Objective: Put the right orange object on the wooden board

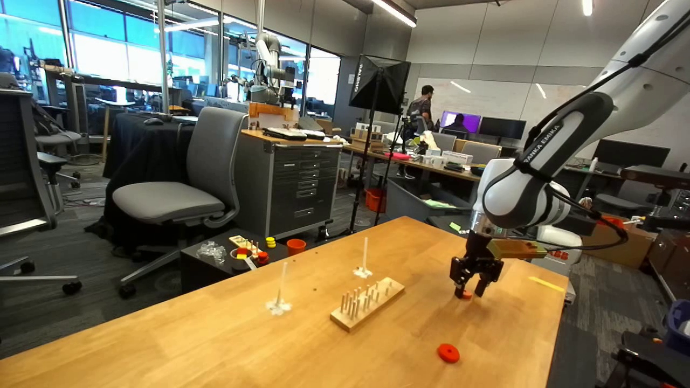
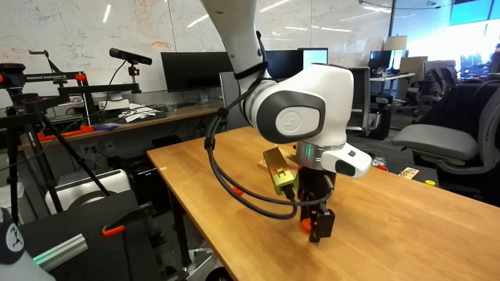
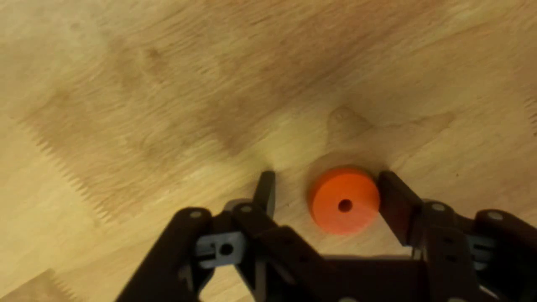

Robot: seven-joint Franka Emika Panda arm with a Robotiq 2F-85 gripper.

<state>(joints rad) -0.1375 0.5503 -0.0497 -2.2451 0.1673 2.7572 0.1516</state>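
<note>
The right orange object is a flat orange disc with a centre hole, lying on the tabletop in an exterior view point(image 1: 467, 295), an exterior view point(image 2: 306, 224) and the wrist view point(image 3: 345, 201). My gripper point(image 3: 326, 184) is open and low around it. In the wrist view the disc lies against or very close to the right finger, with a gap to the left finger. The gripper also shows in both exterior views point(image 1: 469, 295) point(image 2: 310, 229). The wooden board point(image 1: 347, 323), pale with several upright pegs, lies on the table away from the gripper; the arm mostly hides that area in an exterior view.
A second orange disc point(image 1: 448, 353) lies on the table and also shows in an exterior view point(image 2: 237, 191). Two thin upright sticks point(image 1: 283, 283) point(image 1: 365, 254) stand on the table past the board. A low black stand point(image 1: 207, 275) beside the table holds small coloured pieces.
</note>
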